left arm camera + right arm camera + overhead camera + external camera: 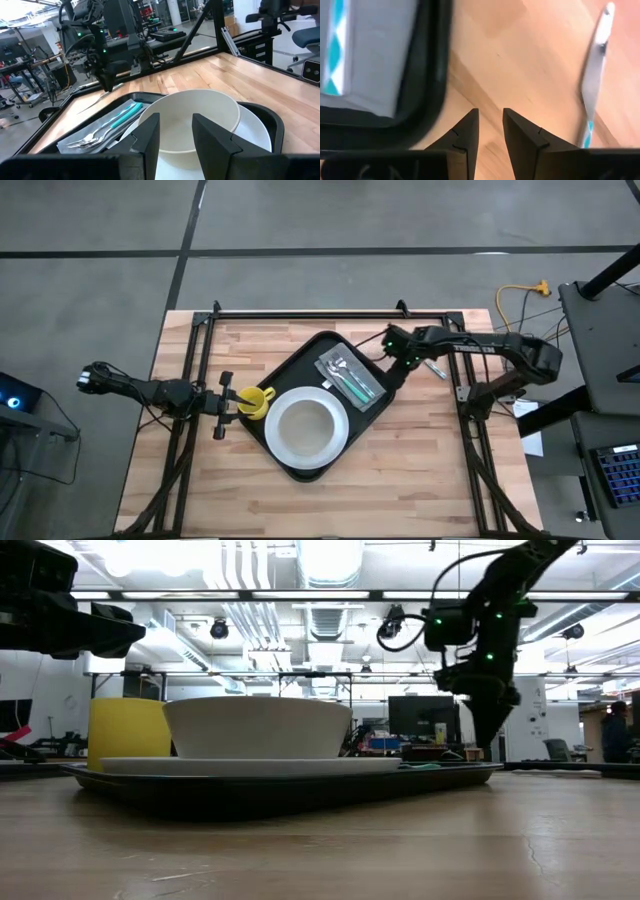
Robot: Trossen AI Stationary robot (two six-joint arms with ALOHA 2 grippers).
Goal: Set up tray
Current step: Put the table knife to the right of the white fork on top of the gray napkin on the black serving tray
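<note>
The black tray (296, 368) sits askew mid-table. On it stand a white plate (339, 442) carrying a white bowl (305, 425), a grey napkin (352, 380) with a fork and a spoon, and a yellow cup (257, 402) at the tray's left edge. My left gripper (232, 401) hovers open above and just left of the cup; its wrist view looks over the bowl (195, 112). My right gripper (490, 122) points down at bare wood just outside the tray's far right rim (434, 75), its fingers a narrow gap apart. A knife (595, 85) lies on the table right of it.
A black metal frame (330, 313) borders the far edge and both sides of the wooden table. Bare wood lies near of the tray and along the right side beyond the knife (436, 367). The low view shows the right gripper (490, 735) hanging by the tray's end (470, 772).
</note>
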